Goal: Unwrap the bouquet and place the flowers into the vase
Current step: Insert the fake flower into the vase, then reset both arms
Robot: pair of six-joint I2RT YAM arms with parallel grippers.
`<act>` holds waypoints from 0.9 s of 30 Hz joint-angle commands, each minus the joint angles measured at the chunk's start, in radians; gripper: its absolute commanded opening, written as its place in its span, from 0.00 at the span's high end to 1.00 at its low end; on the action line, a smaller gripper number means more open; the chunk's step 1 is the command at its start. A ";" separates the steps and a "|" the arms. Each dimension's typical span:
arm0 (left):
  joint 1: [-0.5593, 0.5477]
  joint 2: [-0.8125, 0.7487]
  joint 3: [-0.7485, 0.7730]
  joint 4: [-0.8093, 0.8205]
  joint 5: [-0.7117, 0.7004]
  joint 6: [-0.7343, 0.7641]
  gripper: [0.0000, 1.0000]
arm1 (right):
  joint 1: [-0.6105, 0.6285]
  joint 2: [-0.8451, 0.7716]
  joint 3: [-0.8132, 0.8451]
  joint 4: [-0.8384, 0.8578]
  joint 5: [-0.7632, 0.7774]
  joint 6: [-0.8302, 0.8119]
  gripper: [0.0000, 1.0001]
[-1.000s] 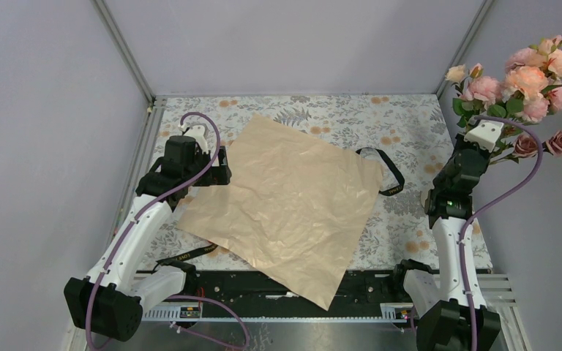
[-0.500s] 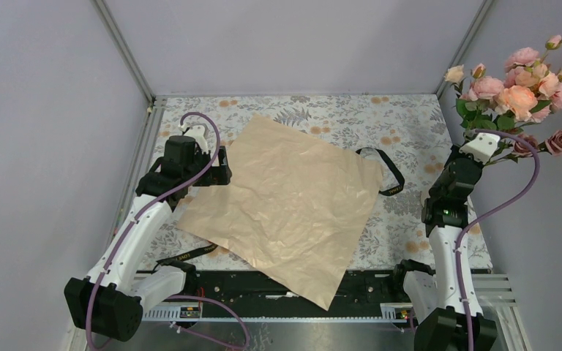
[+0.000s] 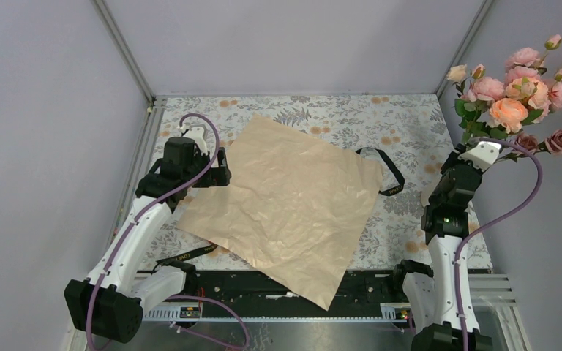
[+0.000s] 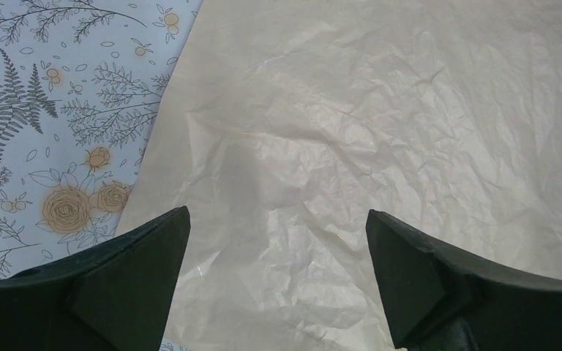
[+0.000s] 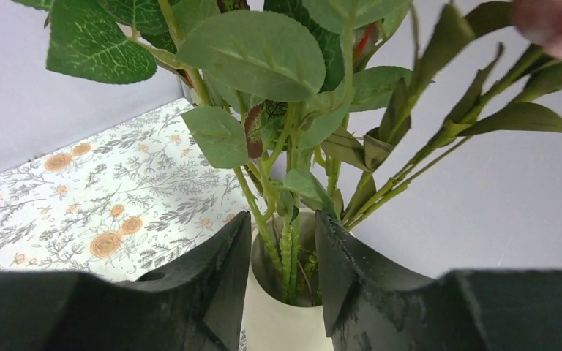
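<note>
The flowers (image 3: 509,111) stand at the upper right of the top view, their green stems dropped into the cream vase (image 5: 278,325) at the worktop's (image 3: 322,117) right edge. The right gripper (image 5: 283,227) sits at the vase mouth, released: its fingers stand apart on either side of the stems without pinching them. Across the middle of the frame the tan paper (image 3: 285,205) lies spread flat and crinkled; a black ribbon (image 3: 388,172) loops at its right corner. At centre left the left gripper (image 4: 276,212) hangs wide open over the paper's left edge, holding nothing.
</note>
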 commanded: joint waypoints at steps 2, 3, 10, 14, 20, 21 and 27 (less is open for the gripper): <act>0.010 -0.031 -0.006 0.055 0.010 -0.008 0.01 | -0.002 -0.071 -0.008 -0.019 -0.019 0.047 0.50; 0.011 -0.032 -0.006 0.054 0.008 -0.008 0.01 | -0.002 -0.081 -0.013 -0.021 -0.017 0.053 0.45; 0.017 -0.049 -0.015 0.057 -0.013 -0.009 0.01 | -0.002 -0.149 -0.007 -0.101 -0.053 0.109 0.32; 0.020 -0.063 -0.019 0.061 -0.028 -0.011 0.01 | -0.002 -0.208 -0.002 -0.150 -0.118 0.169 0.31; 0.027 -0.098 -0.027 0.072 -0.102 -0.018 0.01 | -0.002 -0.212 0.085 -0.307 -0.236 0.240 0.31; 0.028 -0.106 -0.027 0.072 -0.132 -0.026 0.01 | -0.002 -0.199 0.106 -0.336 -0.262 0.252 0.31; 0.030 -0.197 -0.027 0.083 -0.260 -0.070 0.01 | 0.000 -0.095 0.264 -0.516 -0.418 0.340 0.28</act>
